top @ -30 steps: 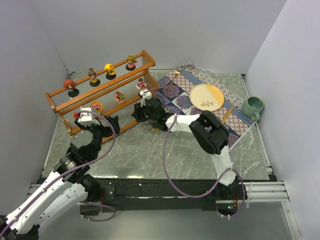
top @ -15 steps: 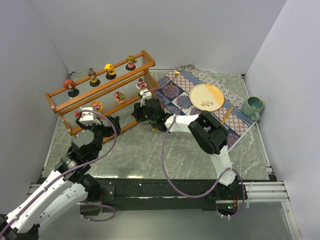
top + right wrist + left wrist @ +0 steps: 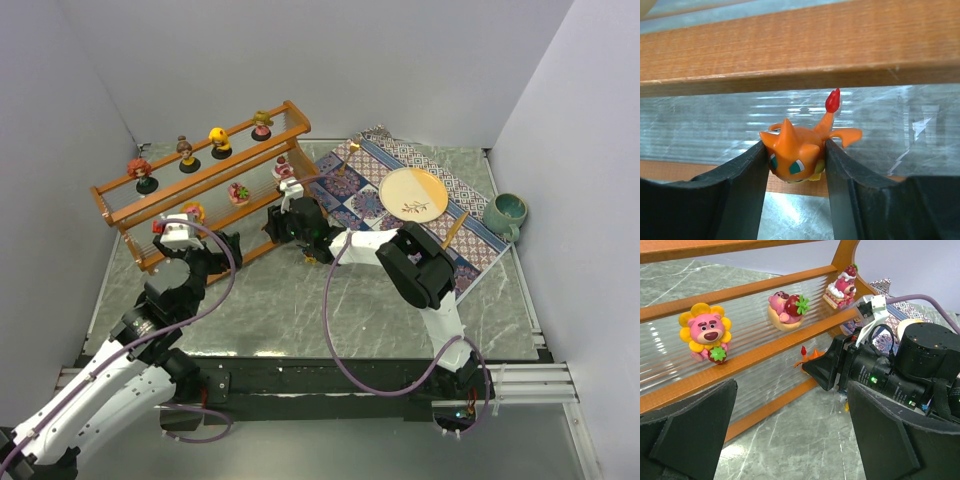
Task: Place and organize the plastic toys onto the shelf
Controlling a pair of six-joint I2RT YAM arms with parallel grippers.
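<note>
The shelf (image 3: pixel 205 178) stands at the back left. Several dolls, such as the yellow-haired one (image 3: pixel 219 142), stand on its top tier. Three pink flowery toys sit on the middle tier: a sunflower bear (image 3: pixel 705 337), a strawberry one (image 3: pixel 785 307) and a cake one (image 3: pixel 842 286). My right gripper (image 3: pixel 795 160) is shut on the orange toy (image 3: pixel 792 155) and holds it right at the shelf's lowest tier (image 3: pixel 800 45), also seen in the top view (image 3: pixel 287 224). My left gripper (image 3: pixel 792 390) is open and empty, just in front of the shelf. No black spiky toy is in view.
A patterned blue mat (image 3: pixel 350 165) lies to the right of the shelf with a round plate (image 3: pixel 413 194) on it. A teal mug (image 3: pixel 505 212) stands at the far right. Purple cables loop over both arms. Grey walls close in left, back and right.
My right gripper has stayed in place at the shelf with the orange toy. The left arm has hardly moved.
</note>
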